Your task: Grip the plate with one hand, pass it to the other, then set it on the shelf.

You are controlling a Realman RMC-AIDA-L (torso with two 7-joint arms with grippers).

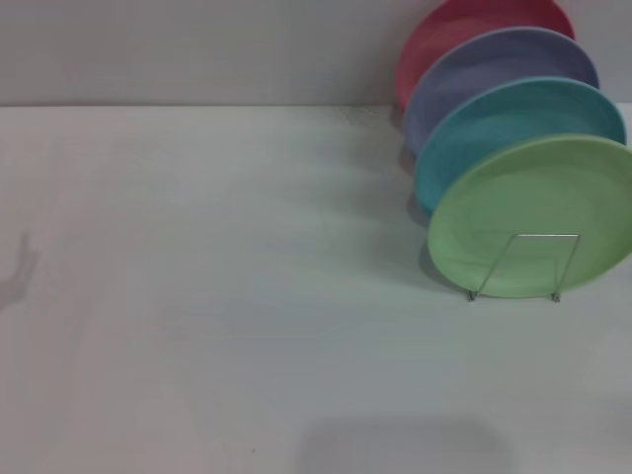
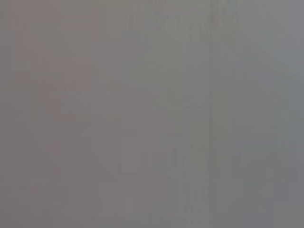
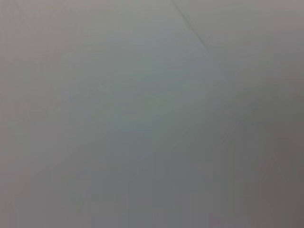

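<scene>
We judge the task done, since the plate stands upright in the shelf (neither hand is visible, state unknown), so nothing remains.

Left arm: outside the head view; no link, joint, cable or marking can be seen.
Right arm: outside the head view as well; colour and shape cannot be told.
Left gripper: does not show in the head view; the left wrist view gives only a flat, featureless grey field, with no finger, housing or screw.
Right gripper: does not show in the head view; the right wrist view gives only a pale grey surface crossed by one faint slanting line, with no part of the robot on it.
Body: no part of the torso or its casing shows in any view.
</scene>
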